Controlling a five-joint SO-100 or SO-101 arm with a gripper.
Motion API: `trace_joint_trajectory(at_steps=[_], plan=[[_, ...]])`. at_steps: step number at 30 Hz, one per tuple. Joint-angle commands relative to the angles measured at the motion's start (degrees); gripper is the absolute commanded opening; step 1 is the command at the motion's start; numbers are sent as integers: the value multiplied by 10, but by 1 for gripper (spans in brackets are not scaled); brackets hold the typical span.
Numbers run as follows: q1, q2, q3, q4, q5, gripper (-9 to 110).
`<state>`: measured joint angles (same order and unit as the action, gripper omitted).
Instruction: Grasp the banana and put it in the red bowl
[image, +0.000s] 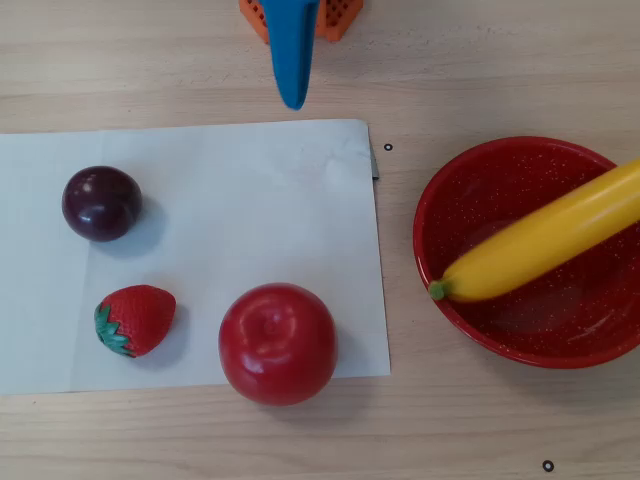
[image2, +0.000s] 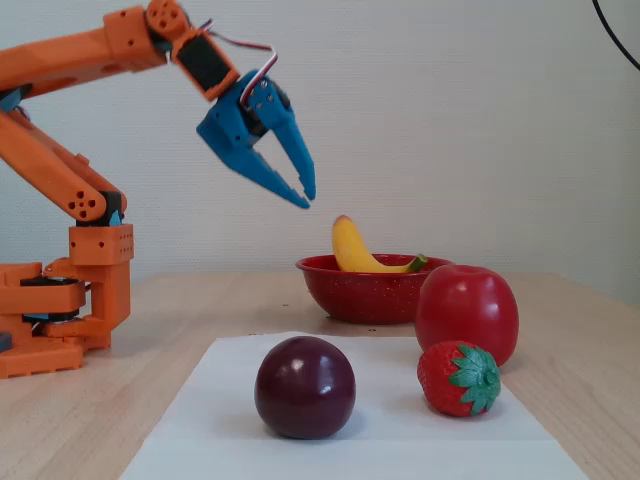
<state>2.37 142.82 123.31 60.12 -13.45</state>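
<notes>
Banana lies across the red bowl in the overhead view, its green stem end down near the bowl's left wall and its far end running up over the right rim and out of frame; by my reading the placing step is done and you have only to clear the arm away. Only one blue finger of the gripper shows at the top edge here, well apart from the bowl, so this view does not tell you how the claw stands. On the white paper sheet sit a dark plum, a strawberry and a red apple; none touches the bowl.

In the fixed view the gripper hangs high above the table with its two blue fingers slightly apart and nothing between them; the banana leans inside the red bowl, one end standing above the rim. The apple stands just in front of the bowl's right part, with the strawberry and plum nearer the camera on the sheet; nothing stands near the raised claw, so your retreat toward the orange base looks unobstructed; keep the claw high if you swing it.
</notes>
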Motion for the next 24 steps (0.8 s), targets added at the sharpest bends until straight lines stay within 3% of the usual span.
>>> trace_joint_trajectory(at_steps=[1, 10, 24], plan=[[-6, 70, 18, -61, 17, 0], [-13, 227, 258, -255, 10, 0], [-14, 418, 522, -410, 2, 0]])
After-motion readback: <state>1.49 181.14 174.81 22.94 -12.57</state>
